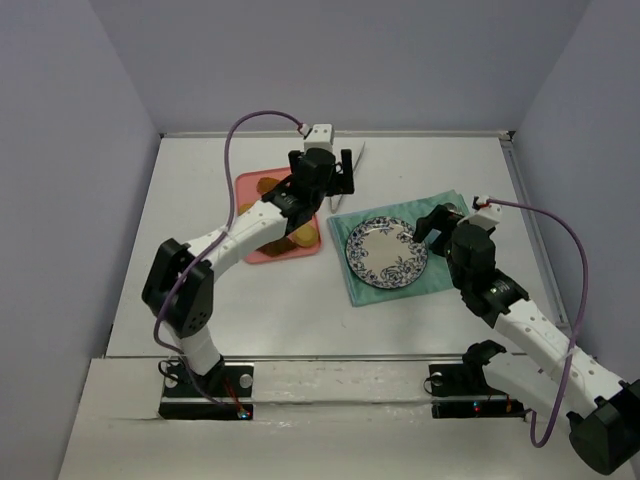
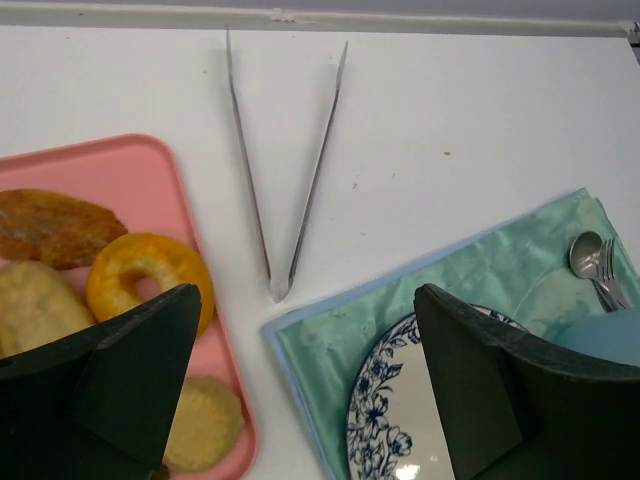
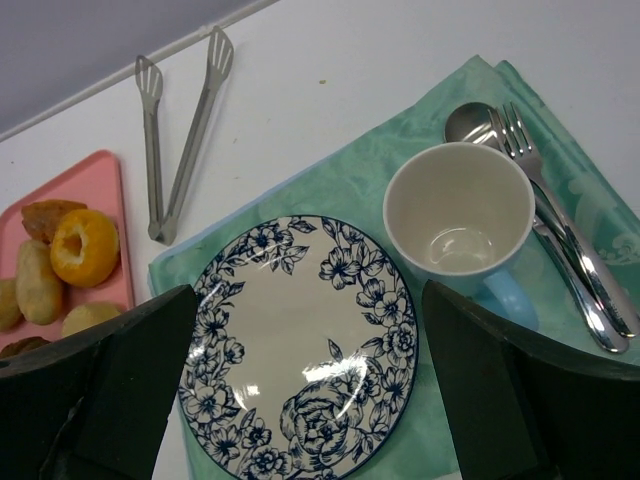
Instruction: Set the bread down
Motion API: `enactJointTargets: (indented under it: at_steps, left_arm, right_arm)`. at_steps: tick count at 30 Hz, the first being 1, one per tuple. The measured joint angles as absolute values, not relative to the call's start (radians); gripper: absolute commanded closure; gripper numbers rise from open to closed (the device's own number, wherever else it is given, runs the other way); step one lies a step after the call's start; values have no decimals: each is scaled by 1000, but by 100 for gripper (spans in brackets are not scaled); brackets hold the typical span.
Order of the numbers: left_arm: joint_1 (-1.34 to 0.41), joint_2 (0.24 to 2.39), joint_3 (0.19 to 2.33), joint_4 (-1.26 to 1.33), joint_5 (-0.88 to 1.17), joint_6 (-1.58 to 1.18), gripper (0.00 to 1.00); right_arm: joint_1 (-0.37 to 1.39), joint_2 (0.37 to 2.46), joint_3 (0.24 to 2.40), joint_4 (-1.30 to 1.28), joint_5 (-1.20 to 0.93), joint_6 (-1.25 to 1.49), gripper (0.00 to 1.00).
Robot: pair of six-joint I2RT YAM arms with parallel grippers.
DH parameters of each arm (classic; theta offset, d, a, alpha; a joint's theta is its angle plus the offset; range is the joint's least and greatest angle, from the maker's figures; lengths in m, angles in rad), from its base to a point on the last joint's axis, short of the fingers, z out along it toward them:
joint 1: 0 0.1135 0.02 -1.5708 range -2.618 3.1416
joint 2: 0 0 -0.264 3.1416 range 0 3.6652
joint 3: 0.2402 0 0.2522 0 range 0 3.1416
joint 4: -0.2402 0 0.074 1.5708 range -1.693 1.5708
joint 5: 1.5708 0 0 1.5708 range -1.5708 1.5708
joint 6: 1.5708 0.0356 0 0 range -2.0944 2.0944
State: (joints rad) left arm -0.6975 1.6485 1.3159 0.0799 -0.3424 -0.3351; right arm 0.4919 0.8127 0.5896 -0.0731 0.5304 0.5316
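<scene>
Top view: the left end effector (image 1: 322, 168) hangs at the upper edge of the pink tray (image 1: 258, 250), left of centre, where the bread (image 1: 303, 240) lies. The right end effector (image 1: 443, 222) is just right of the plate (image 1: 386, 252).

Left wrist view: its fingers (image 2: 120, 390) are spread wide and empty. Tongs (image 2: 285, 170) lie on the desk (image 2: 480, 110) at upper centre.

Right wrist view: its fingers (image 3: 110, 390) are wide and empty, above the plate and the cup (image 3: 460, 220).
</scene>
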Motion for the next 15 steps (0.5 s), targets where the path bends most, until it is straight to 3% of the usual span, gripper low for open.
enactJointTargets:
  at_steps: [11,15]
  left_arm:
    - [-677,2235,2009,-175,-345,-294,1]
    - [-661,2317,2063,-247,-333,-297,1]
  right_arm:
    - [492,859,590,-83,563,527,0]
    - [492,876,590,-90,575,523,0]
